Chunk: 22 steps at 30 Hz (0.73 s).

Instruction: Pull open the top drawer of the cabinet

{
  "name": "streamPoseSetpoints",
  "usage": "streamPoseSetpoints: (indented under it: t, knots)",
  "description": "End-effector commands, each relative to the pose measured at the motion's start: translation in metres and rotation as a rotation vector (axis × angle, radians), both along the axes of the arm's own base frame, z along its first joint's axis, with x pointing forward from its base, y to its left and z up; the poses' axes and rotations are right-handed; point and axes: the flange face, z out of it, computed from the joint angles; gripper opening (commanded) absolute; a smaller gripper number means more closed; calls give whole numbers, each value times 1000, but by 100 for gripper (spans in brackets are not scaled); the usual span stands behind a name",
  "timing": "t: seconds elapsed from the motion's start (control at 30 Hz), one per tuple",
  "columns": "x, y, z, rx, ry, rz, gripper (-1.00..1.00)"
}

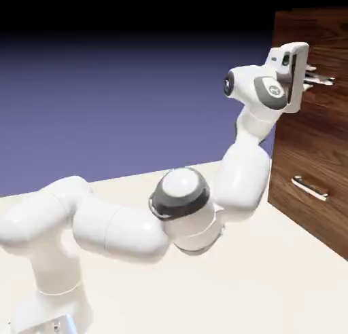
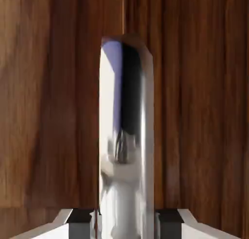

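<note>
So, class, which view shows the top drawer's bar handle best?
The hand view: the handle stands large and upright there, running down between the fingertips. The exterior view shows it small, at the gripper.
</note>
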Motion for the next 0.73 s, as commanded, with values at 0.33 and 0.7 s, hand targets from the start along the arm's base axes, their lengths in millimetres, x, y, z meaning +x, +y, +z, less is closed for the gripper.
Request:
streamPoseSetpoints:
  t: [0.33, 0.7]
  knots:
    - [-103, 0, 0, 0, -3, -1, -100]
    - [-205, 0, 1, 2, -3, 0, 100]
